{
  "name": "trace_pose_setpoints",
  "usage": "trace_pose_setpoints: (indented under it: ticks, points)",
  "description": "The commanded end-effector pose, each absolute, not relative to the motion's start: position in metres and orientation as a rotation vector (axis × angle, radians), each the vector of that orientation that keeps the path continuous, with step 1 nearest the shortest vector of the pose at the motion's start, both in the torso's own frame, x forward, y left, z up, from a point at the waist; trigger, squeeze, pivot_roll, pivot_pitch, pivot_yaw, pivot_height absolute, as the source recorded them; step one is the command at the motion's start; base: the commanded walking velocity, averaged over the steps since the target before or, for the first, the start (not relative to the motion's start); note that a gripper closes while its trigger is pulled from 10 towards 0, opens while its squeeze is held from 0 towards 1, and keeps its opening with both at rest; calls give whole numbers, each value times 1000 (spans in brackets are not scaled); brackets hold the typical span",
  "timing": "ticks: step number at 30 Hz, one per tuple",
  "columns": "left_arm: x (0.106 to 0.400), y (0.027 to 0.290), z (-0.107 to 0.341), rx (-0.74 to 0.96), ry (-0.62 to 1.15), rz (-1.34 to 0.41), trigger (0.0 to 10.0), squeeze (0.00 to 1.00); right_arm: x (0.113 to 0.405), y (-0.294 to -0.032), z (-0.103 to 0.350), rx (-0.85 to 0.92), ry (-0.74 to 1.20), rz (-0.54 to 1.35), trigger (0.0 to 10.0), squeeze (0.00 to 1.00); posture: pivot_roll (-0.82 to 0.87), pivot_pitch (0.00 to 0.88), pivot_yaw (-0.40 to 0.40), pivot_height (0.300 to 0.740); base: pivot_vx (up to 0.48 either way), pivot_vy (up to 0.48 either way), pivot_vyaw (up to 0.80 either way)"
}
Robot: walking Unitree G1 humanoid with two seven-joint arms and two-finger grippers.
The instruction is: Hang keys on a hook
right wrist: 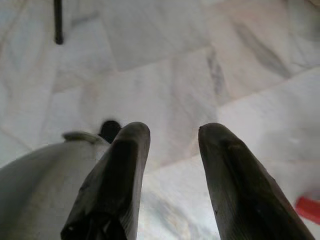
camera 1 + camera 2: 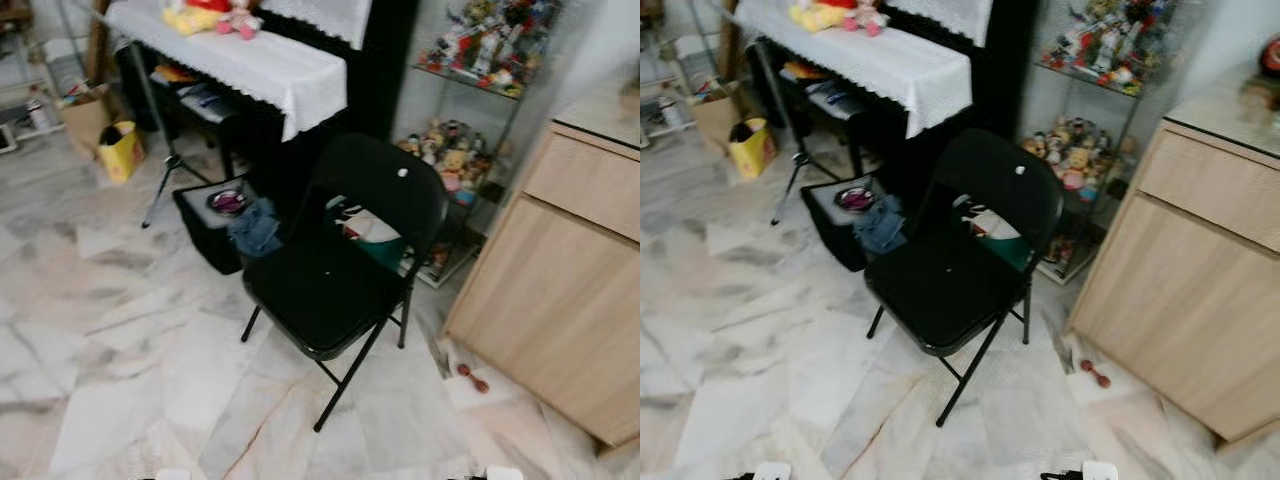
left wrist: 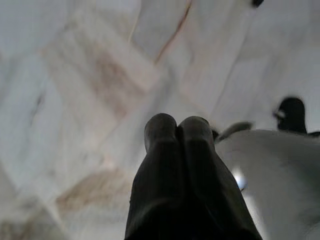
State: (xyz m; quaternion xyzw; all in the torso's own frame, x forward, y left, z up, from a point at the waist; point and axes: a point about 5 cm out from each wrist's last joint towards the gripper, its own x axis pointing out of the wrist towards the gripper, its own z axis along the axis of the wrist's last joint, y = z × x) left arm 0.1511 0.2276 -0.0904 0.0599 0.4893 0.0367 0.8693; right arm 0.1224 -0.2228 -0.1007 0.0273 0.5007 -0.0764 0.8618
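My left gripper [image 3: 177, 126] hangs over the marble floor [image 3: 90, 75], its two black fingers pressed together with nothing between them. Over the same pale floor [image 1: 165, 75] hangs my right gripper [image 1: 172, 134], fingers spread apart and empty. A black folding chair [image 2: 330, 285] stands right in front of me, with a small white spot [image 2: 402, 172] on its backrest and a tiny pale speck [image 2: 328, 271] on its seat. What that speck is cannot be made out.
A light wooden cabinet [image 2: 565, 290] stands at the right, with a small red object [image 2: 472, 377] on the floor at its foot. Behind the chair are a glass shelf of toys [image 2: 470, 60], a black piano under a white cloth [image 2: 260, 60], a black box with clothes [image 2: 225, 225] and a yellow bag [image 2: 121, 150].
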Motion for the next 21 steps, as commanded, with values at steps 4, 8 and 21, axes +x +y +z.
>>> trace_pose_setpoints:
  ticks: [4, 8, 21]
  points:
    - [139, 234, -94, 153, 1066, 69, 10000, 0, 125, -219, -100, 69, 1039, -160, 10000, 0, 168, 0, -20, 740, 0, 0, -714]
    - [138, 232, -94, 155, 1069, 68, 10000, 0, 125, -220, -100, 66, 1041, -157, 10000, 0, 169, 0, -23, 740, 0, 0, -712]
    - [137, 228, -96, 150, 1070, 56, 10000, 0, 122, -222, -101, 55, 1047, -142, 10000, 0, 181, 0, -38, 740, 0, 0, -712]
